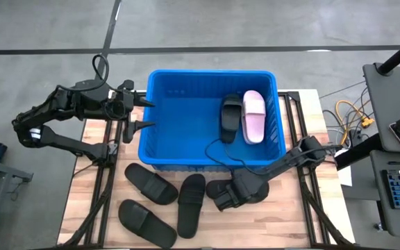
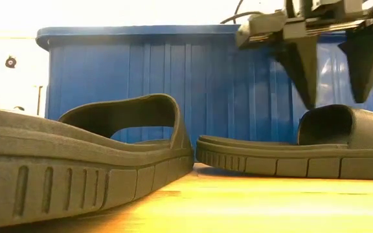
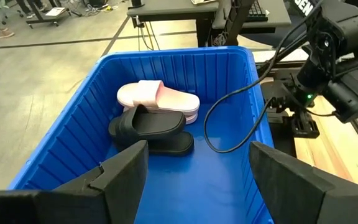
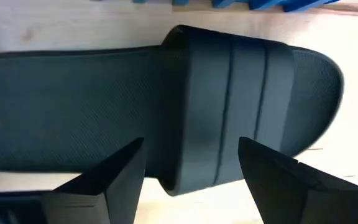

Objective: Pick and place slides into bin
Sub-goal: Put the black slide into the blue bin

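high view: one frame from above, with low and wrist views alongside.
slides in bin: pale pink slides [image 1: 253, 116] and two stacked black slides [image 1: 230, 118] lie side by side on the floor of the bin, toward its right wall; the left wrist view shows the black ones [image 3: 154, 129] just in front of the pink ones [image 3: 160, 100], the two colours touching or nearly so.
slides on table: four black slides lie on the wooden table [image 1: 294, 222] in front of the bin; two at the left [image 1: 150, 183] [image 1: 144, 221], one lengthwise in the middle [image 1: 190, 203], one beneath the right gripper [image 1: 221, 189].
bin: bright blue tub [image 1: 158, 111], ribbed walls, standing at the far middle of the table; the right arm's thin black cable [image 3: 219, 115] hangs in the air above it.
right gripper: [image 1: 222, 198] lowered over the strap of the nearest black slide [image 4: 229, 106]; fingers [image 2: 302, 68] spread apart, tips just above the strap, one to each side, holding nothing.
left gripper: [image 1: 139, 114] level with the bin's left rim, pointing into the bin; fingers [image 3: 120, 174] spread wide and empty.
low view: two black slides in the foreground [image 2: 76, 155] [image 2: 303, 152], the blue bin wall behind them.
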Controlling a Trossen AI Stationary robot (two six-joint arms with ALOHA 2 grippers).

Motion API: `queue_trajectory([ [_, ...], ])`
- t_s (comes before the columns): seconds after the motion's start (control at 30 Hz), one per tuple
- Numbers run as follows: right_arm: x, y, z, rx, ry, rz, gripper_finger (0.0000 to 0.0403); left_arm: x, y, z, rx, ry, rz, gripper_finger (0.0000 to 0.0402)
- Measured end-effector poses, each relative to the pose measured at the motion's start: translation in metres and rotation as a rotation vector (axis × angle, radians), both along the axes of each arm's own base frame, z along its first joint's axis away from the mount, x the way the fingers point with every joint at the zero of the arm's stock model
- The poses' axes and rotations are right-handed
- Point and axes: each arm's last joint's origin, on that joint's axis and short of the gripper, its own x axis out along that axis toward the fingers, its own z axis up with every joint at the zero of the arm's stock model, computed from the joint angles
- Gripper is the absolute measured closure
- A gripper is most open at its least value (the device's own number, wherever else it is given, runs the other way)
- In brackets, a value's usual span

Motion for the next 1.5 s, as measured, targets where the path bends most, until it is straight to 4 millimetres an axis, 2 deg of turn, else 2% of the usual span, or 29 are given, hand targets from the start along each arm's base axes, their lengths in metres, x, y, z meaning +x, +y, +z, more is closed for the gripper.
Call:
queue_trajectory([
  [0.2,0.003,0.001,-0.011,-0.043,0.025,-0.013,0.0166,0.0,0.0,0.0,0.0,0.001,-0.001,0.0139],
  [0.47,0.0,0.0,-0.039,-0.123,0.226,0.02,0.0173,-0.001,0.0,0.0,0.002,0.001,-0.001,0.0139],
  [0.87,-0.004,-0.001,-0.044,-0.076,0.331,0.112,0.0182,-0.005,0.0,0.001,0.002,-0.008,-0.001,0.0139],
  [1.0,-0.006,-0.001,-0.044,-0.033,0.362,0.103,0.0228,-0.005,0.0,0.001,0.002,-0.01,-0.001,0.0139],
  [1.2,-0.007,0.002,-0.042,0.004,0.382,0.172,0.0371,-0.005,0.0,0.002,0.002,-0.011,-0.001,0.0139],
  [1.37,-0.005,0.007,-0.026,0.058,0.347,0.3,0.039,-0.006,-0.001,0.002,0.003,-0.013,-0.001,0.0139],
  [1.5,-0.002,0.013,0.0,0.104,0.258,0.431,0.0391,-0.01,-0.001,0.003,0.003,-0.022,-0.001,0.0139],
])
